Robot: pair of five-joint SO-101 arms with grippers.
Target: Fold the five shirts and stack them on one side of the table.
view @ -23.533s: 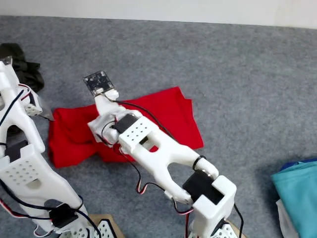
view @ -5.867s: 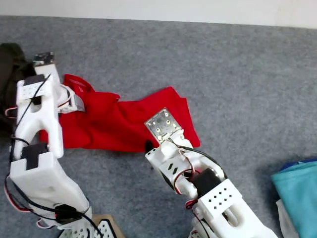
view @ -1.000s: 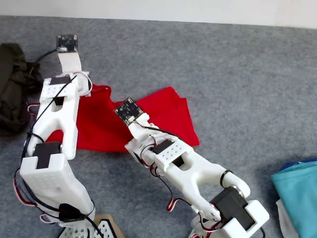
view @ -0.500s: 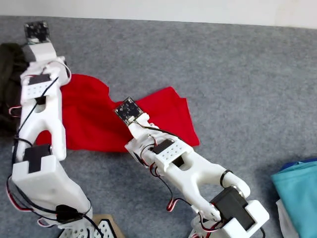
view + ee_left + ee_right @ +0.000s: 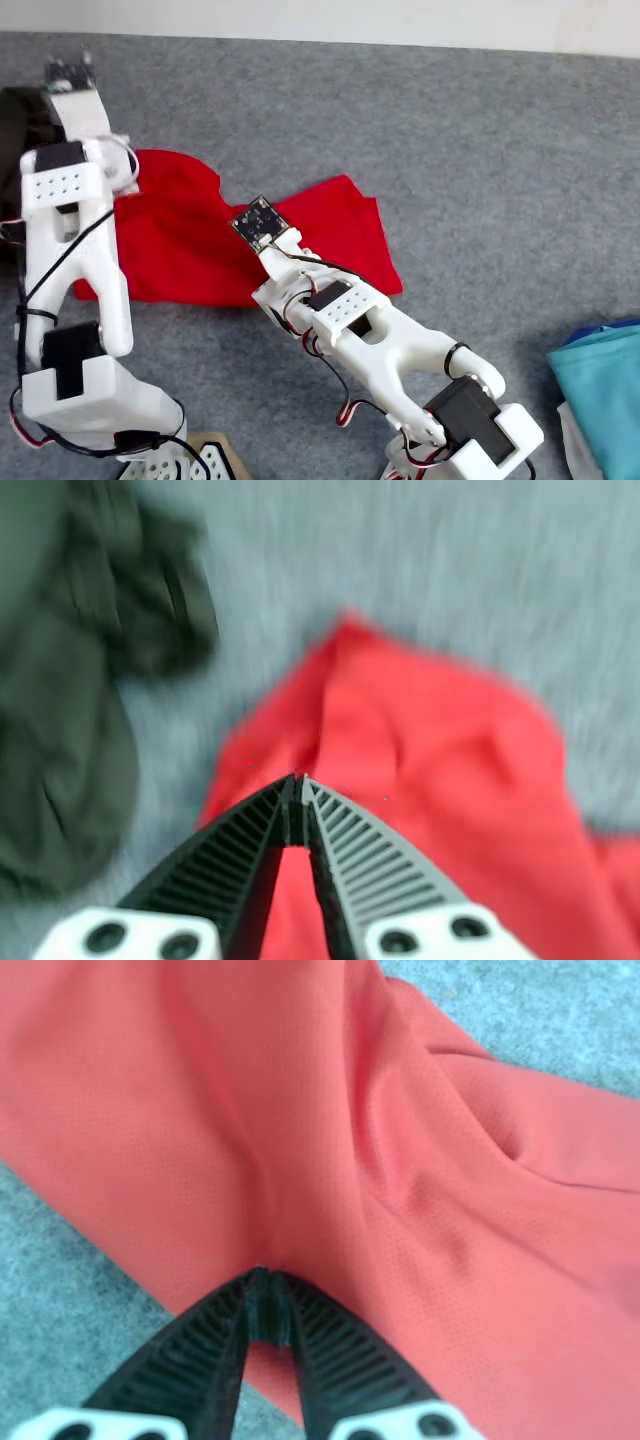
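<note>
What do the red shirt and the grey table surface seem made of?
The red shirt: thin knit fabric, likely synthetic, matte; fine pinhole mesh shows close up. The table surface: grey felt or short-pile carpet, judging by its fuzzy, flecked texture.

A grey, felt-like table cover is lying under and around the left gripper and the right gripper, its fibres showing as a fine speckle just beside the right gripper's tips. Well beyond both grippers, a pale strip is running along the cover's far edge; whether it is a wall cannot be told. Behind the grippers, at the near edge, a corner of tan board is peeking in. Soft, even light is falling, casting only faint shadows.
</note>
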